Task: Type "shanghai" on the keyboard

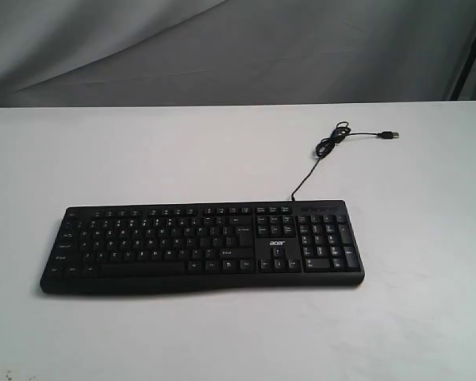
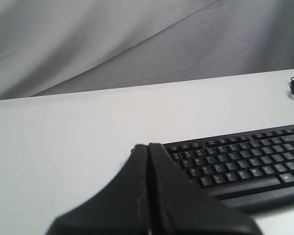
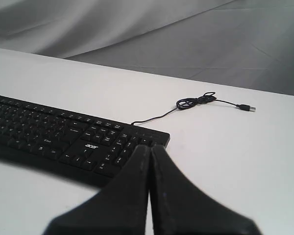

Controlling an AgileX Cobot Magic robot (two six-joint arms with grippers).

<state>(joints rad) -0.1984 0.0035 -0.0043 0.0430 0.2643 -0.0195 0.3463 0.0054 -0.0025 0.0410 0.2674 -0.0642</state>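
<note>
The black keyboard (image 1: 202, 246) lies flat across the white table, its number pad and white "acer" logo toward the right. Neither arm shows in the exterior view. In the left wrist view my left gripper (image 2: 149, 146) is shut with nothing in it, its tips lined up with the letter-key end of the keyboard (image 2: 240, 164). In the right wrist view my right gripper (image 3: 150, 147) is shut and empty too, its tips in line with the number-pad corner of the keyboard (image 3: 63, 139). Neither tip touches the keyboard.
A thin black USB cable (image 1: 333, 147) runs from the keyboard's back edge to a coiled loop and a loose plug (image 1: 391, 136) at the back right. The cable (image 3: 196, 102) shows again in the right wrist view. A grey cloth backdrop (image 1: 222, 48) hangs behind the table.
</note>
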